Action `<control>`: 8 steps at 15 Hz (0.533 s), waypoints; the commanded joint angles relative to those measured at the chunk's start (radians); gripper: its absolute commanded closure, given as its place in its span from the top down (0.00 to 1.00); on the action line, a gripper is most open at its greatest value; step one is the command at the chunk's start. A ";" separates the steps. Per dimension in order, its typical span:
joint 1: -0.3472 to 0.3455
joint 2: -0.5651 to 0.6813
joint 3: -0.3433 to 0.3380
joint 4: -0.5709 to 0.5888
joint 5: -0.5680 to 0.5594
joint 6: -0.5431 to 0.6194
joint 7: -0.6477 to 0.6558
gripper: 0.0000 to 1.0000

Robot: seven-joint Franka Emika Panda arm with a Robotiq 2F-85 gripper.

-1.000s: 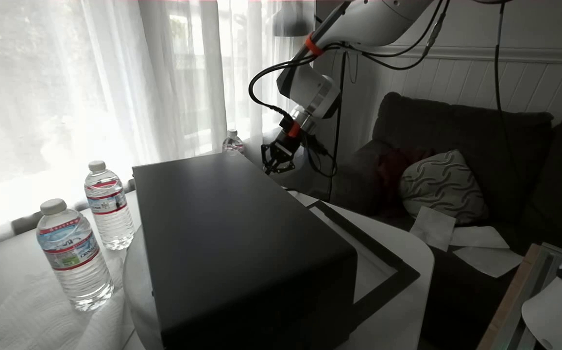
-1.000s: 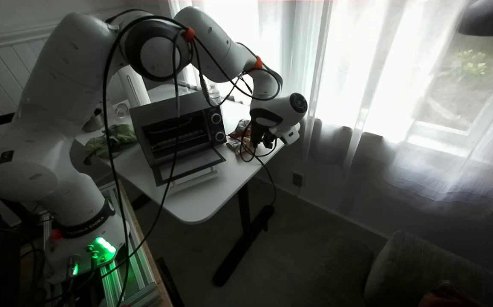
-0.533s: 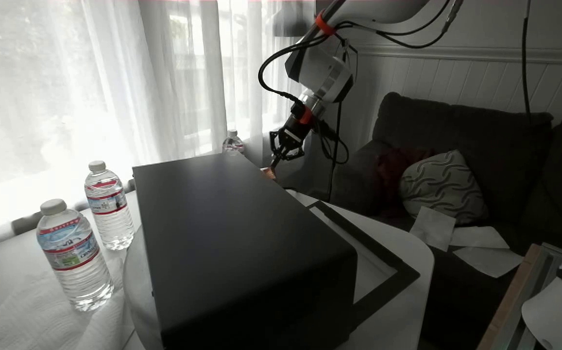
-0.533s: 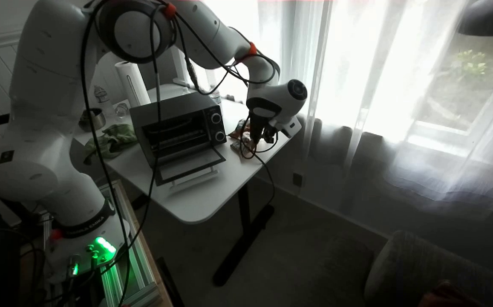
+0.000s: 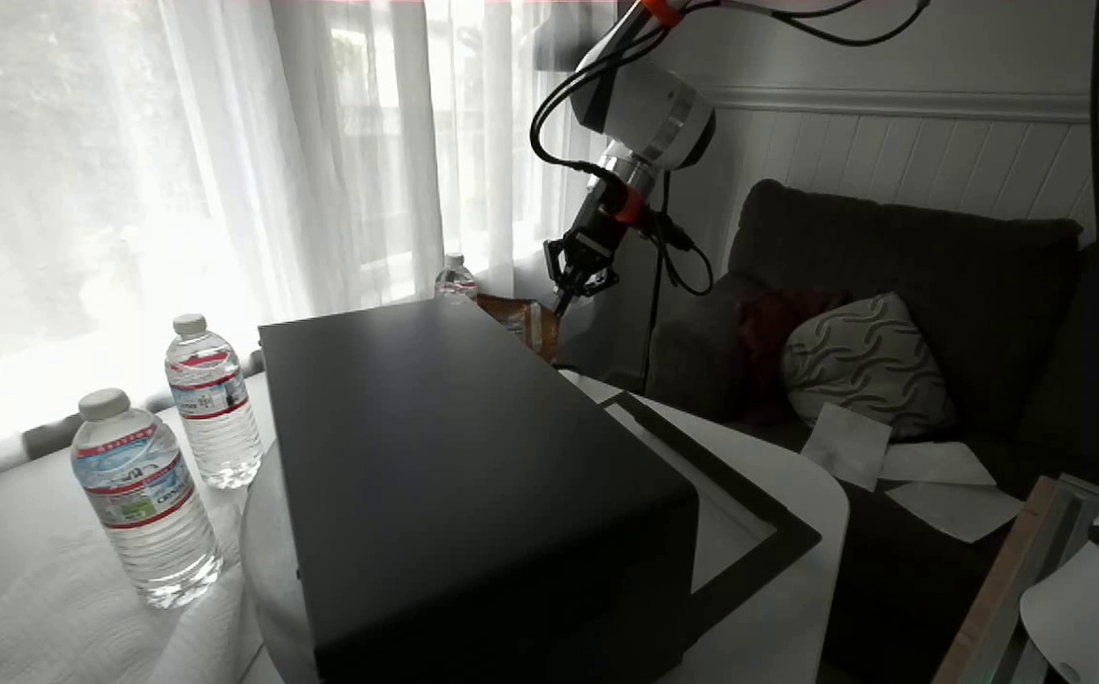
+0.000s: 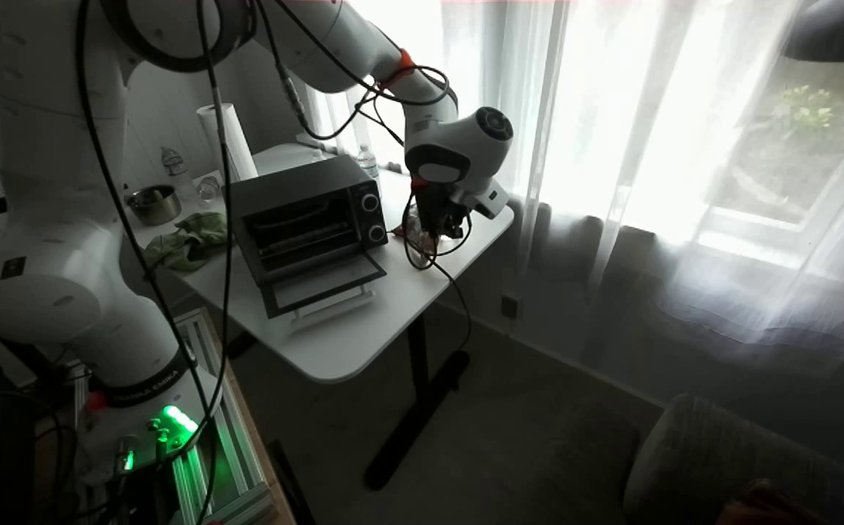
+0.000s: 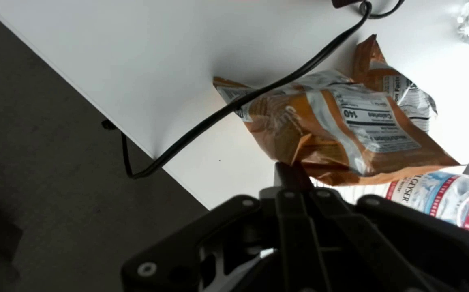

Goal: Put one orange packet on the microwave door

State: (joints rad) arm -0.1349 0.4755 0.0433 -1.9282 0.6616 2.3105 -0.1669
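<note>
My gripper (image 7: 293,168) is shut on the edge of an orange packet (image 7: 331,129) in the wrist view. The packet hangs from the fingertips above the white table. In an exterior view the packet (image 5: 532,328) shows behind the black oven's far edge, under the gripper (image 5: 563,299). A second orange packet (image 7: 396,87) lies beyond the held one, partly covered by it. The oven door (image 6: 328,283) is folded down open in front of the black oven (image 6: 305,219). The door's frame (image 5: 763,570) also shows in an exterior view. My gripper (image 6: 442,232) is beside the oven's knob side, apart from the door.
A black cord (image 7: 234,106) crosses the wrist view in front of the packet. A water bottle (image 7: 437,198) is close by. More bottles (image 5: 145,494) stand behind the oven. A green cloth (image 6: 195,237) and metal pot (image 6: 154,205) are at the oven's other side.
My gripper has risen with the orange packet, which now shows above the oven's far edge in an exterior view. The arm has moved up and slightly toward the oven's front. The door has not moved.
</note>
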 commanded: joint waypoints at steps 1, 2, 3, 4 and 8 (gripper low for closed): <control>0.004 -0.091 -0.012 -0.091 -0.056 0.019 -0.042 0.00; 0.003 -0.106 -0.011 -0.105 -0.064 0.027 -0.056 0.00; 0.002 -0.122 -0.010 -0.118 -0.073 0.035 -0.068 0.00; 0.002 -0.136 -0.009 -0.129 -0.079 0.047 -0.080 0.00; 0.005 -0.210 -0.005 -0.182 -0.074 0.126 -0.125 0.00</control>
State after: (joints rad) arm -0.1351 0.3573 0.0391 -2.0287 0.6056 2.3770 -0.2658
